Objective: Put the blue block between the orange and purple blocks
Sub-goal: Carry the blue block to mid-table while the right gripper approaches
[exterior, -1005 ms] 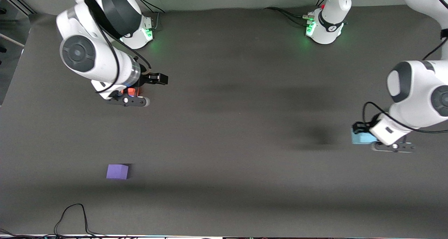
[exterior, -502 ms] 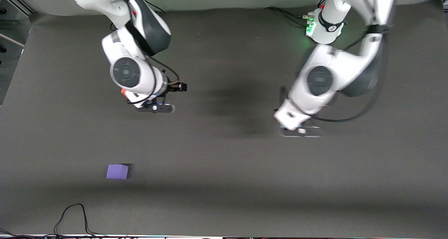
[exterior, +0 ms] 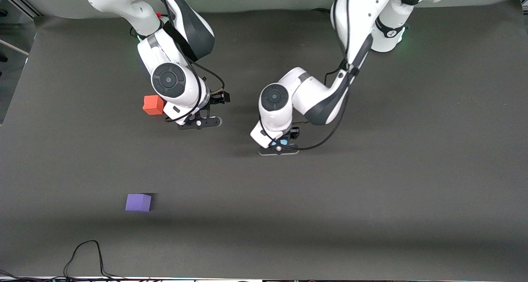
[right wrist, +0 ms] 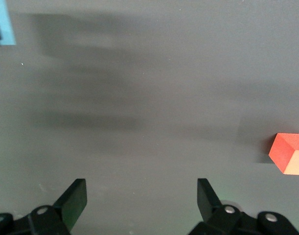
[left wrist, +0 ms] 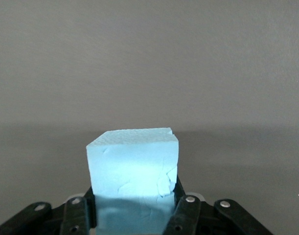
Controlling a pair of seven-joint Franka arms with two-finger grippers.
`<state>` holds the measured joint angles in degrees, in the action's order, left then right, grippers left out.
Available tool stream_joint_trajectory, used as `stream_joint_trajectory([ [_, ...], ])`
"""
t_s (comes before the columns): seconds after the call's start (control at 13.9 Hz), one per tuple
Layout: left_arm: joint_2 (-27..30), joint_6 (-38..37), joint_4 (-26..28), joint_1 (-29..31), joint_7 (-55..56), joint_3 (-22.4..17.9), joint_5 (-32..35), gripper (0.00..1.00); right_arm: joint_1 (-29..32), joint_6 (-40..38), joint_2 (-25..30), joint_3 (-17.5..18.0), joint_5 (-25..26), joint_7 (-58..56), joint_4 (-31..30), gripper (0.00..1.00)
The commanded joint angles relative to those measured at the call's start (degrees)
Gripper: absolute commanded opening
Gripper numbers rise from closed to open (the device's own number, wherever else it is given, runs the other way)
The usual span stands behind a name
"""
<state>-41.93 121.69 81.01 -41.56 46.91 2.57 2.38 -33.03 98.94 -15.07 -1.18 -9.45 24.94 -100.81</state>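
Dark gray table mat (exterior: 371, 216); black cable (exterior: 88, 257) w/ loop at near edge.

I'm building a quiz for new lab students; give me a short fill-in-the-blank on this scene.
1. The left end effector is shut on the ____ block.
2. The right end effector has its fingers ____ and holds nothing.
3. The orange block rests on the table beside the ____ arm.
4. The block nearest the front camera is the ____ one.

Missing words: blue; open; right; purple
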Motion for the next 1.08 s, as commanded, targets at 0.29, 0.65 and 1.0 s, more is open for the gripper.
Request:
stream_joint_trajectory([
  [0.29, -4.7, 6.6, -2.2, -3.5, 3.0, -1.0, 0.2, 0.49, 0.2, 0.6, 0.8, -0.4, 0.5, -4.6, -1.4, 1.0],
  [0.65, -6.8, 7.7, -2.2, -4.1, 4.1, -1.1, 0.3, 1.0, 0.4, 0.6, 1.3, -0.5, 0.4, -7.9, -2.3, 1.0],
  [1.0, -1.2, 1.3, -2.4, 0.6, 1.7, -0.5, -1.3, 1.0, 0.4, 0.7, 1.3, -0.5, 0.4, -8.2, -2.4, 1.0],
])
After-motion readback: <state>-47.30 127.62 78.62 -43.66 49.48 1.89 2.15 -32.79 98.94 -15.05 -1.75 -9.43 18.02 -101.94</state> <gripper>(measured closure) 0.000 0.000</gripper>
